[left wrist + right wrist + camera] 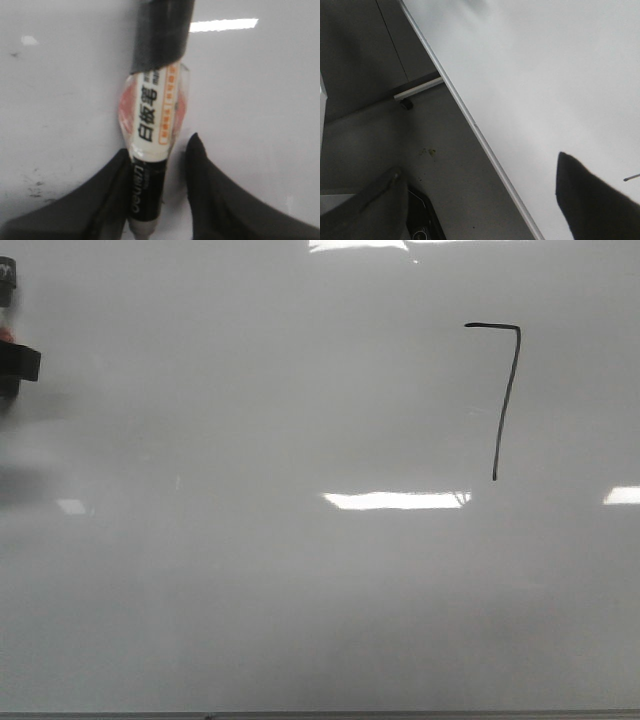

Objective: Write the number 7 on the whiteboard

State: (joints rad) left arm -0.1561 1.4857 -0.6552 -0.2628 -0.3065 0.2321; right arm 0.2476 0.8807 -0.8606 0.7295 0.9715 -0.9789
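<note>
The large, glossy, pale grey-white whiteboard (250, 570) fills nearly the whole front view, and its smooth surface carries bright rectangular light reflections (395, 500). The number 7 (503, 390), a thin black hand-drawn marker line, sits in the upper right part of the board. It consists of a short horizontal top bar joined to a long, slightly curved downstroke that ends just above the central reflection. A thin metal frame edge (320, 715) runs along the near side of the board.

The left pincer (157, 167) is open around a cylindrical whiteboard marker (150, 150). The marker has a black lower barrel with pale lettering, a white label printed with black characters and orange-red patches, and a dark cap or taped section at the far end. The two black, tapered fingers (205, 190) flank the black barrel. In the front view only dark parts of this arm (15, 360) appear at the far left edge, well apart from the number 7.

The right pincer (485, 200) hangs over the board's edge strip (470, 120), above a dark grey floor (365, 140). Its two dark fingers (590, 200) stand wide apart, released, with nothing between them.
</note>
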